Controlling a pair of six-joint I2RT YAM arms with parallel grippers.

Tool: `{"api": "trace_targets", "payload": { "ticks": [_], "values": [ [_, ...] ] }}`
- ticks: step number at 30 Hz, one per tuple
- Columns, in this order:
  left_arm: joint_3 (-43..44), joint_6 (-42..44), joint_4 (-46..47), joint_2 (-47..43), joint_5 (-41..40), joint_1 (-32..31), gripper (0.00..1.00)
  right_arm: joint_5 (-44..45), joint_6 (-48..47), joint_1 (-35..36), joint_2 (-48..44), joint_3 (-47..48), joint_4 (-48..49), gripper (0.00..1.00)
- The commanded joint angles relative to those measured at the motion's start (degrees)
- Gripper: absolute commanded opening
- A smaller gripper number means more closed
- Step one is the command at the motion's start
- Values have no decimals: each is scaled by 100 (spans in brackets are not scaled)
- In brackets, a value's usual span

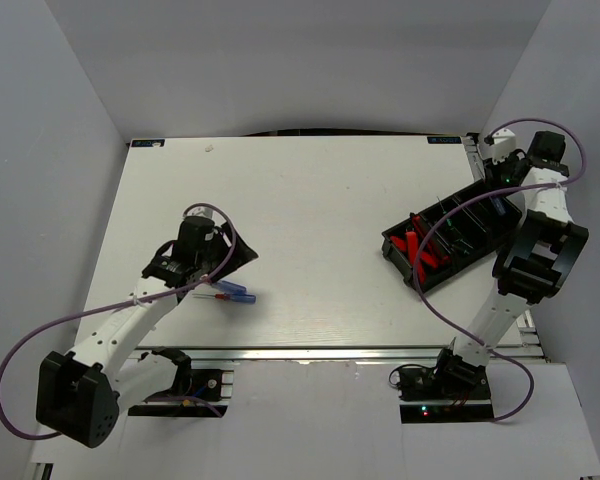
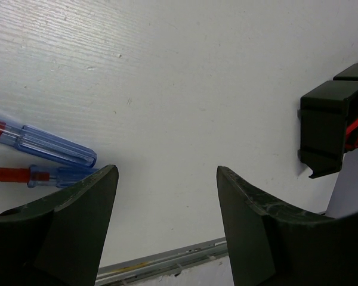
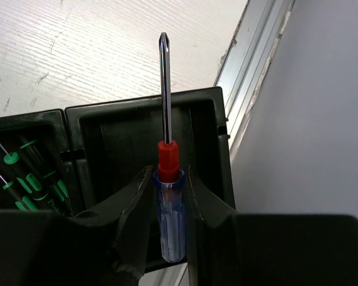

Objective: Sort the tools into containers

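Landmark: the black bins (image 1: 458,232), set in a row at the worktop (image 1: 300,190) edge beside the right arm. The exact count is hard to read from above. The bin end nearest the left arm holds the red-and-black knives (image 1: 417,250), several piled together. The next section holds the green-handled screwdrivers (image 3: 30,179), lying inside with shafts up. No knife shows anywhere outside the bins. The right tool (image 3: 169,179) is clenched on the clear blue handle of a held screwdriver (image 3: 167,159), red collar just past the fingertips and shaft pointing away. It hangs directly over the empty bin (image 3: 122,134), next to the green-handled lot on the side away from the knives. It is not released and nothing lies in that bin. Well apart from the bins, out toward the left arm, two loose screwdrivers (image 2: 51,146) with blue-and-red handles lie side by side on the worktop. The left tool (image 2: 167,173) hangs just beside them, jaws spread wide and empty, both fingers well above the worktop. Judgement: the sort is mostly done. Knives and green drivers are binned, one blue driver is about to drop, and two are left to fetch across the open stretch to the bins.
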Motion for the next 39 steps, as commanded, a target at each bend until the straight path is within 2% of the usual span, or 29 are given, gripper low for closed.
{"api": "trace_targets", "payload": {
  "ticks": [1, 2, 6, 9, 14, 15, 16, 17, 19, 20, 21, 23, 26, 27, 30, 32, 39],
  "values": [
    [106, -45, 134, -14, 163, 77, 78, 16, -24, 20, 23, 159, 326, 19],
    [106, -46, 134, 12, 172, 86, 78, 43, -41, 28, 23, 133, 326, 22],
    [97, -72, 143, 74, 216, 165, 78, 43, -112, 28, -47, -174, 431, 45],
    [97, -81, 152, 109, 313, 235, 78, 8, -112, 28, -47, -280, 414, 55],
    [106, -492, -162, 4, 384, 542, 77, -351, -85, 20, -284, -132, 126, 61],
    [97, -546, -269, -13, 322, 595, 74, -535, -129, 28, -354, -1, 2, 62],
    [80, -738, -400, -40, 296, 648, 72, -1085, -234, 37, -416, 96, -173, 64],
    [54, -827, -489, -49, 287, 744, 68, -1430, -557, 55, -469, 202, -671, 67],
    [-17, -1159, -761, -58, 269, 842, 57, -2107, -945, 133, -601, 369, -1201, 69],
    [-95, -1223, -832, -40, 278, 929, 39, -2563, -1364, 325, -653, 431, -1456, 69],
    [-140, -1345, -954, -14, 278, 982, 34, -2698, -1560, 467, -784, 397, -1850, 69],
    [-184, -1434, -1060, 109, 322, 1079, 32, -2647, -1746, 1018, -969, 39, -1942, 68],
    [-132, -1460, -1201, 284, 287, 1132, 36, -2611, -1694, 1739, -1374, -455, -1688, 69],
    [-62, -1469, -1402, 329, 156, 1149, 43, -2620, -1563, 2047, -1514, -700, -1513, 69],
    [18, -1671, -1763, 522, -134, 1193, 56, -2734, -1063, 2287, -1585, -878, -1239, 69],
    [44, -1820, -2017, 741, -205, 1229, 61, -2787, -799, 2559, -1507, -870, -1063, 69],
    [247, -2155, -2695, 1427, -320, 1229, 64, -2805, -595, 2674, -1401, -834, -1028, 68]
  ]
}}
